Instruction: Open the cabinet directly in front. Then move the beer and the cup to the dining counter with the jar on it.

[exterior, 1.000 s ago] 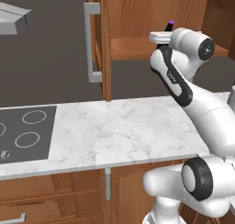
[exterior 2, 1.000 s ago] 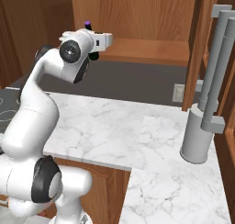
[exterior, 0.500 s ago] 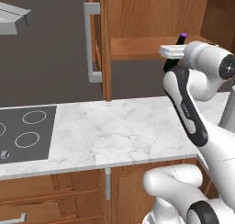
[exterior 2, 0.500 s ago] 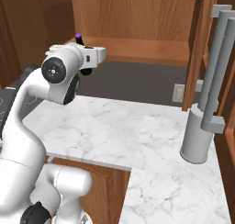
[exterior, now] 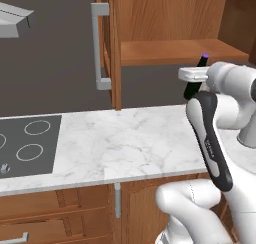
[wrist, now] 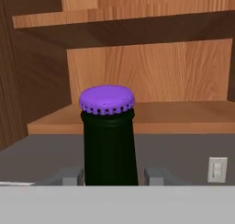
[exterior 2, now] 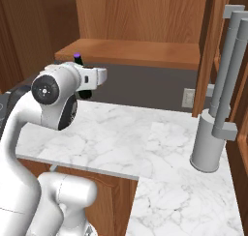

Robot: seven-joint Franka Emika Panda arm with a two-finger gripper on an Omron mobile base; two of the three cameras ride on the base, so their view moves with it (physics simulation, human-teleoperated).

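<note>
My gripper [wrist: 110, 176] is clamped on the beer [wrist: 109, 140], its 2 fingers [wrist: 156, 176] flanking the dark neck below the purple cap. The bottle hangs upright above the marble worktop [exterior: 125, 143], just outside the open cabinet [exterior: 170, 48]. I should carry it level, clear of the shelf edge.

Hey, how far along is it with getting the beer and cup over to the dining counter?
Done: the cabinet stands open, its shelf bare. In hand: the gripper is shut on the beer, carried out in front of the shelf, above the marble worktop. Left: delivering the beer.
</note>
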